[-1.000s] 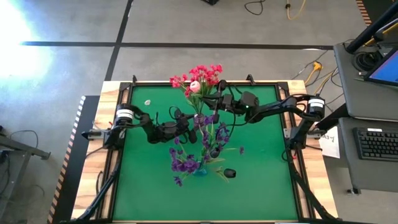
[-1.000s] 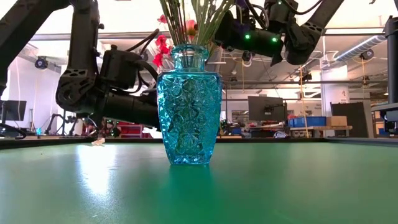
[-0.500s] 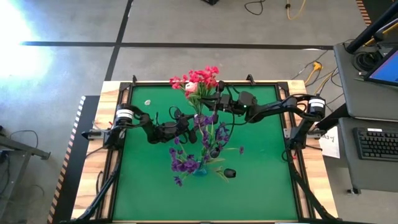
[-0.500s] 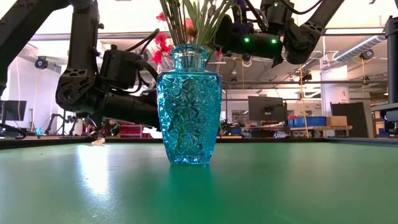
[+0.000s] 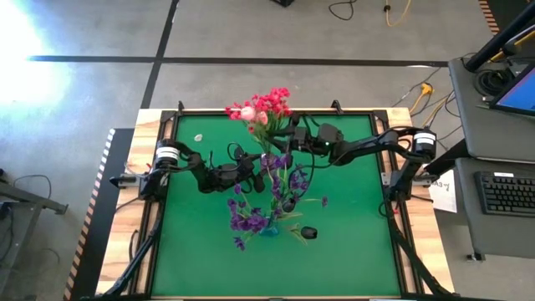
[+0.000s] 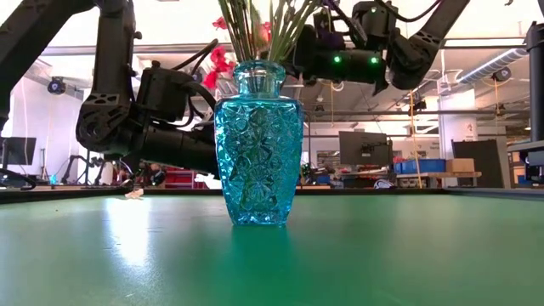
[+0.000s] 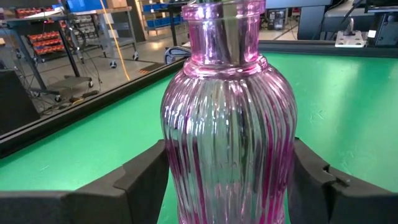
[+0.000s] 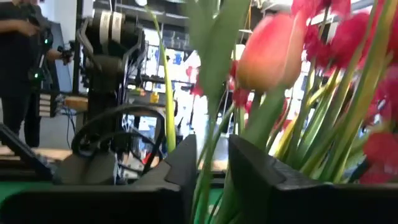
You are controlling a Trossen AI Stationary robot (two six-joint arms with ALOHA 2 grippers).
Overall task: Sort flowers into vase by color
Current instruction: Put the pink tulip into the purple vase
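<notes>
The left hand [image 7: 227,186] is sitting low over the green tabletop [image 5: 351,242], near the middle. Its two fingers [image 7: 146,180] are standing wide apart, one on each side of a pink vase [image 7: 227,124]. They are hugging the round belly of the vase, and it is standing upright between them.

The right hand [image 8: 208,180] is reaching in from the right side, up higher, near the back of the tabletop. Its two fingers [image 8: 180,174] are a little way apart. A green stem [image 8: 205,168] is running up through the small gap between them. I cannot tell if the fingers are pressing on the stem or just sitting beside it. A pale pink tulip [image 8: 267,53] is showing just past the fingers, with red flowers [image 8: 348,37] close behind it.

From above, the red flowers [image 5: 266,104] are bunched together at the back edge of the tabletop, with the tulip [image 5: 248,112] among them. Their stems are leaning down toward the middle, where the pink vase is.

Closer to the front, purple flowers [image 5: 249,219] are spreading out of a blue vase [image 6: 257,144]. The blue vase is standing upright on the tabletop, with many green stems poking out of its neck. A small dark flower head is sticking out to the side of it.

A person [image 8: 18,56] in dark clothes is standing in the room behind the tabletop.
</notes>
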